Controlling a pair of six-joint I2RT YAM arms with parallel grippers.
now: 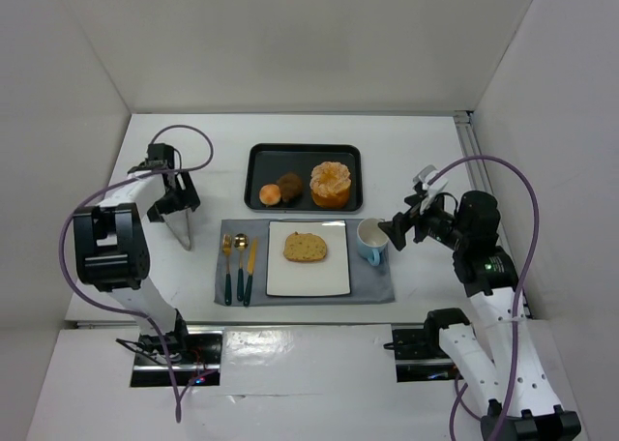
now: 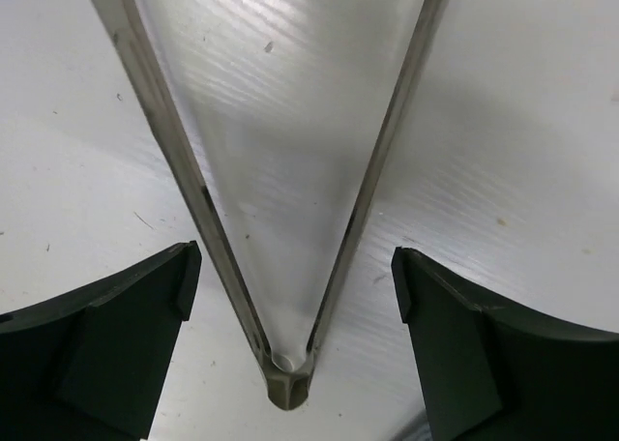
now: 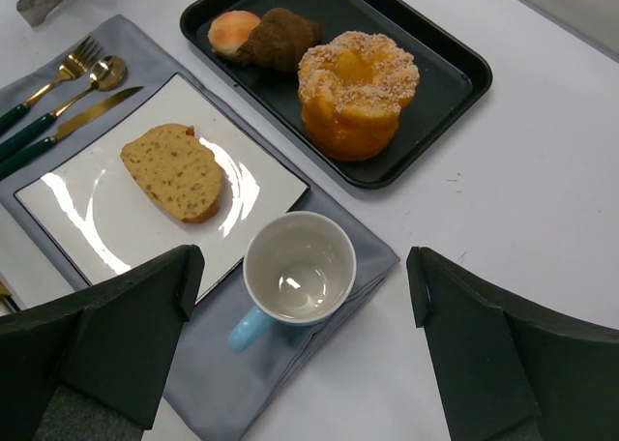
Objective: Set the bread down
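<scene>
The bread [image 1: 306, 247], a flat golden-tan slice, lies on the white square plate [image 1: 331, 277] on the grey placemat. It also shows in the right wrist view [image 3: 174, 170] on the plate [image 3: 82, 219]. My right gripper [image 1: 406, 216] is open and empty, hovering just right of the blue cup [image 1: 371, 239]; in the right wrist view the gripper [image 3: 305, 310] has the cup [image 3: 298, 267] between its fingers, below them. My left gripper [image 1: 178, 202] is open over metal tongs [image 1: 184, 230] far left. In the left wrist view the gripper [image 2: 295, 301] straddles the tongs' hinge end [image 2: 287, 378] without touching.
A black tray [image 1: 261, 161] at the back holds a thick orange cake [image 1: 331, 185] and two small rolls [image 1: 280, 191]. A fork, spoon and knife [image 1: 239, 262] lie on the grey placemat [image 1: 372, 286] left of the plate. White walls enclose the table.
</scene>
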